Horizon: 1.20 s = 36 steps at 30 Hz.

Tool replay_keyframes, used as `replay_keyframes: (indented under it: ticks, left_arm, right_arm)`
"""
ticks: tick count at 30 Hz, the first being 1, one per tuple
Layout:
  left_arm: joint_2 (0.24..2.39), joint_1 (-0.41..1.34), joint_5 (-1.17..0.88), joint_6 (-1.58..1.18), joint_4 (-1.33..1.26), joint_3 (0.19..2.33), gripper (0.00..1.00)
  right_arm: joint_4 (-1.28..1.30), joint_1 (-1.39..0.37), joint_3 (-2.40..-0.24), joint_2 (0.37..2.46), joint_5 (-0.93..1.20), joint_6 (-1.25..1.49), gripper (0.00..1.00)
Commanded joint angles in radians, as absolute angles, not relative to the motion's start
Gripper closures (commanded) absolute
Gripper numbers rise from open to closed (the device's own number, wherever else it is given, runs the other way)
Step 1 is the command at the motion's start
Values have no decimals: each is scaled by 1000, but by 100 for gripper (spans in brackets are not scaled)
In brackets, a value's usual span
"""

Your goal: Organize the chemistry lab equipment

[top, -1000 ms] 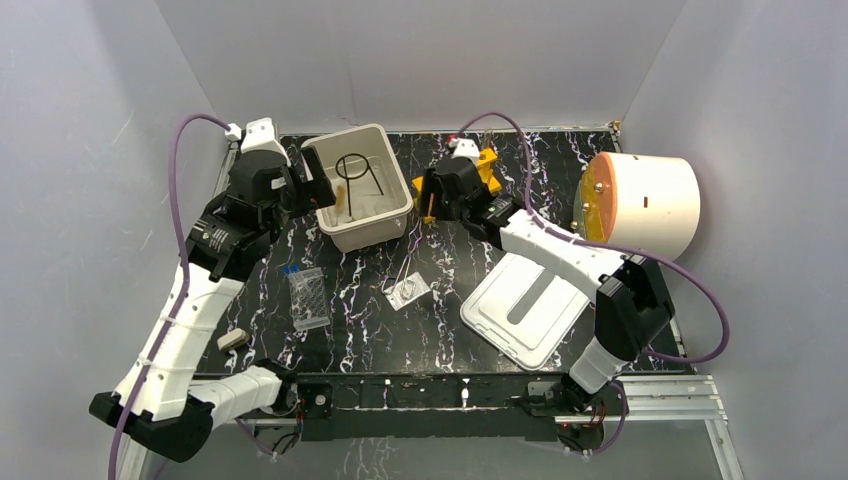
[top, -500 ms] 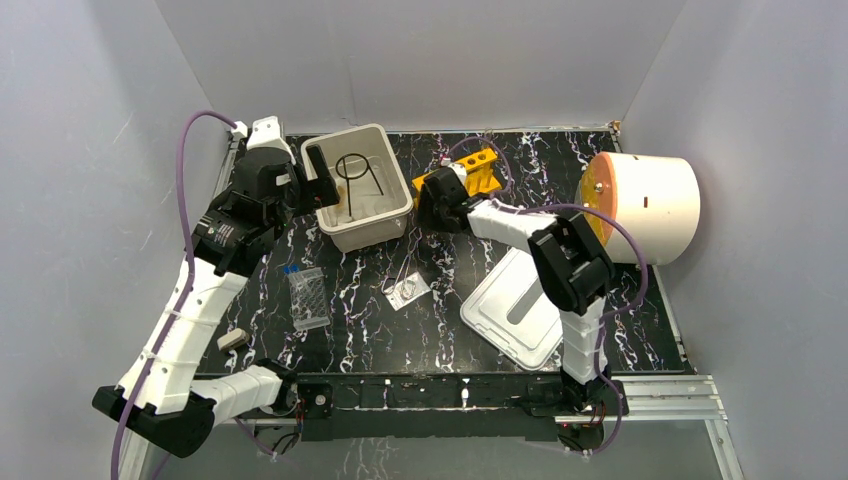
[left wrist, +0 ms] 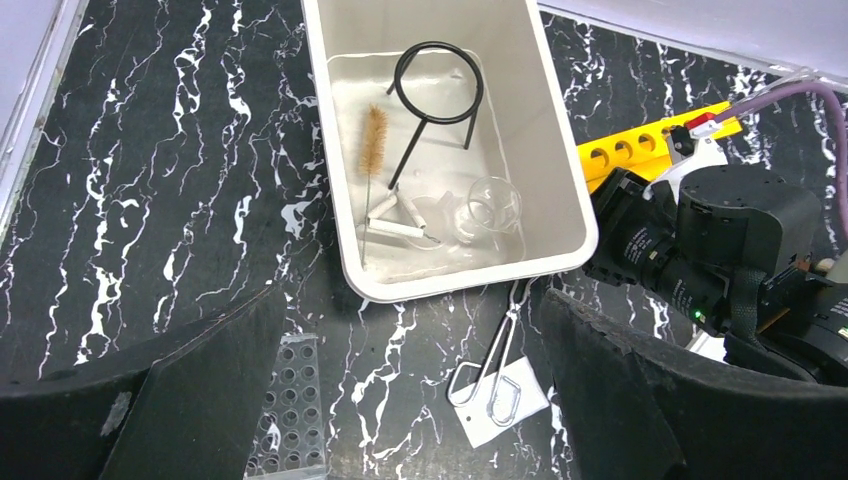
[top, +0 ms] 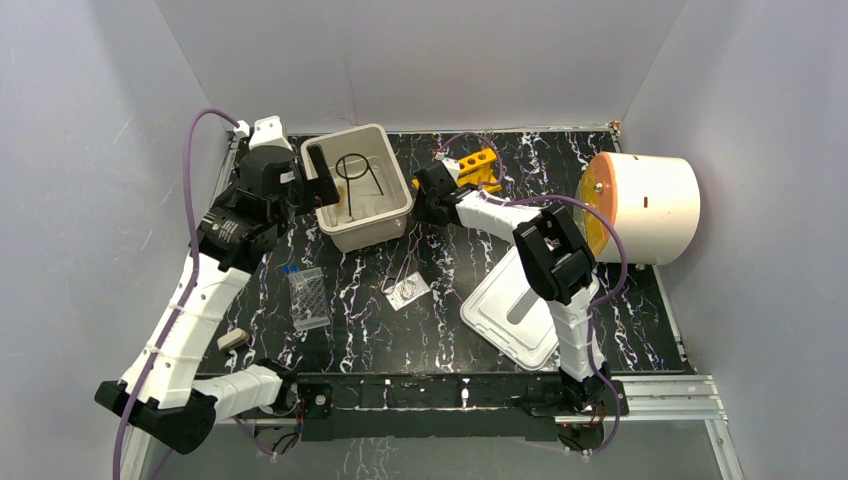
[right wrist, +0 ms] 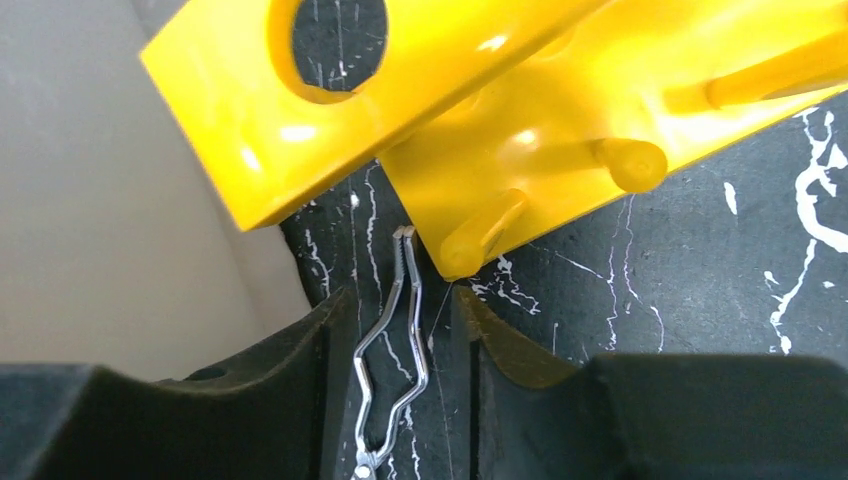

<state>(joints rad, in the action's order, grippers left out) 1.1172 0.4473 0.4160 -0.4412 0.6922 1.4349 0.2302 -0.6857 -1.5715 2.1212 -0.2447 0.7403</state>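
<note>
Right pincer [right wrist: 400, 312], jaws partly apart, straddles the thin metal tweezers [right wrist: 391, 385] on the worktop [right wrist: 650, 285]; left pincer [left wrist: 410, 400] gapes empty. Next: squeeze, lift, into the white bin [left wrist: 455, 283].

Soft, even light comes from overhead; the pale walls look flat and shadows on the marbled table [top: 440, 340] are faint. The white bin [left wrist: 560, 200] gleams inside; small glints sit on the yellow rack [right wrist: 500, 150]; the fingers [right wrist: 250, 400] of the right gripper [right wrist: 400, 310] loom dark and blurred.
</note>
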Motion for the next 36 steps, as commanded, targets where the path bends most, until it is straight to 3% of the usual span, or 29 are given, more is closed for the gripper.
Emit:
replay_keyframes:
  ticks: [1, 14, 26, 36]
  left_arm:
    - [1129, 451, 449, -419, 706, 1449, 2]
    - [1134, 451, 460, -417, 710, 1448, 2]
    - [1127, 451, 438, -432, 705, 1444, 2]
    - [1107, 451, 423, -438, 707, 1434, 2]
  right_arm:
    - [262, -687, -1616, 2139, -262, 741, 56]
    - [298, -686, -1591, 2137, -143, 658, 59]
    - [434, -712, -1625, 2163, -216, 578, 69]
    - [510, -762, -1659, 2201, -298, 532, 65]
